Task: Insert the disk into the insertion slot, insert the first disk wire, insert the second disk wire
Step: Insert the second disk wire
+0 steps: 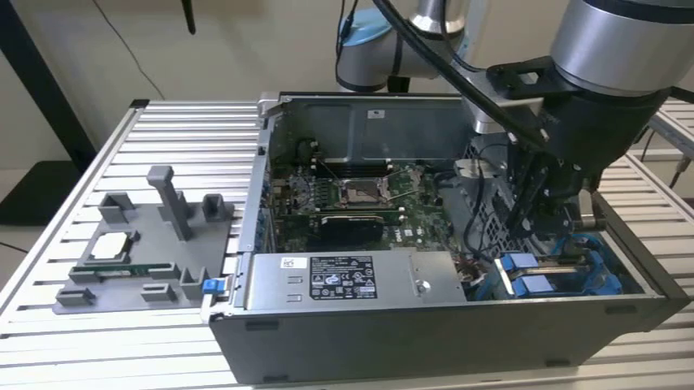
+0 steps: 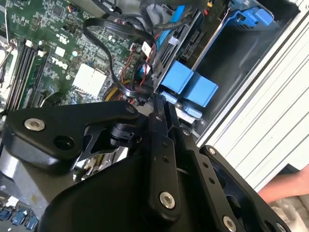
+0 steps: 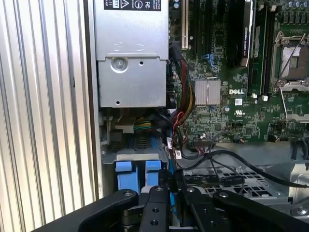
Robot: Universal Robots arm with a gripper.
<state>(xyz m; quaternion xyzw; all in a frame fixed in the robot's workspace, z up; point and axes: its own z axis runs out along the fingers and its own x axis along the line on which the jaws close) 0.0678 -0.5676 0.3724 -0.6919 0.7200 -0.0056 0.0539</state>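
Disk (image 2: 189,85): tucked low in the insertion slot (image 3: 251,181), at the lower right of the exterior view, with blue carrier tabs poking out. Looks mostly in; hard to tell if pushed all the way home.

Gripper (image 2: 157,100): down inside the computer case (image 1: 434,349), right beside the blue tabs. Fingers (image 3: 159,195) close together, almost touching. Tips right at a black wire (image 2: 111,58); cannot tell if pinching it or just next to it.

Could go wrong:
- Snagging the black wire loop or the thin red wires (image 3: 181,106), since both hang right by the tips. Might yank a plug loose.
- Missing the small port on the disk edge and bending the plug, because of a tight, dark gap.
- Bumping the metal cage wall with the wide arm.

Around: grey power-supply box (image 1: 347,280) just beside the slot, crowding one side. Green motherboard (image 1: 347,219) with its square socket (image 1: 358,192) in the middle of the case. Grey parts holder (image 1: 141,244) on the table (image 1: 162,122), well apart at the exterior view's left. Somebody's hand (image 2: 289,186) near the lower right corner of the second wrist view, close to the arm.
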